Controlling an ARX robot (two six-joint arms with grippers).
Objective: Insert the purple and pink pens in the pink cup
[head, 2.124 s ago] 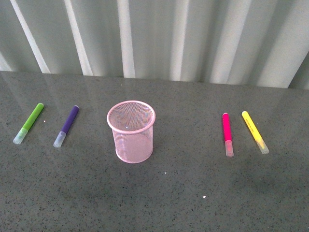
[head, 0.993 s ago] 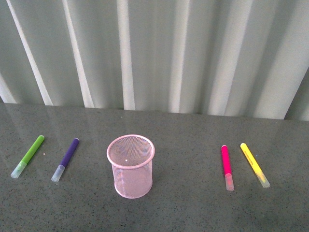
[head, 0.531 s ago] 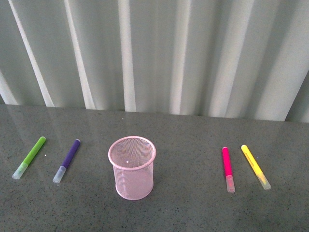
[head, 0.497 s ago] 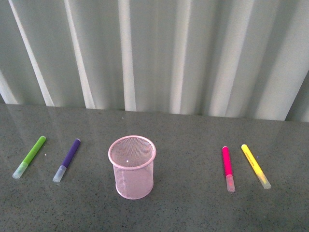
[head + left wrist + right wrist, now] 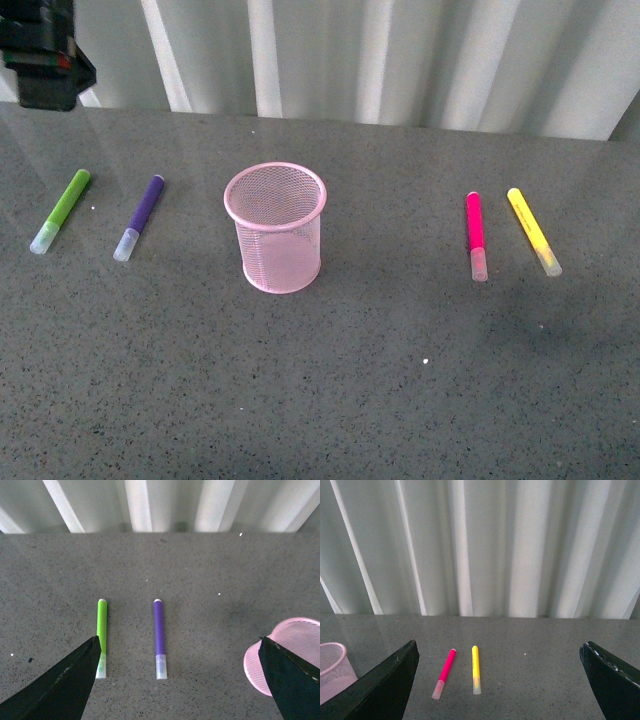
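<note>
purple pen (image 5: pixel 159 635) and pink pen (image 5: pixel 475 232) are shown lying flat on either side of the upright pink cup (image 5: pixel 275 195). left gripper (image 5: pixel 178 640) and right gripper (image 5: pixel 498 644) are held spread, empty. the purple barrel is best straddled crosswise at mid-length before closure.

Dark grey speckled tabletop (image 5: pixel 330 400), pink cup (image 5: pixel 279 228) standing upright on it, purple pen (image 5: pixel 139 217) lying flat to the cup's left, lime-green marker (image 5: pixel 60 210) further left, pink pen (image 5: pixel 476 235) lying flat to the cup's right, yellow marker (image 5: pixel 533 231) just beyond, none touching the cup.
</note>
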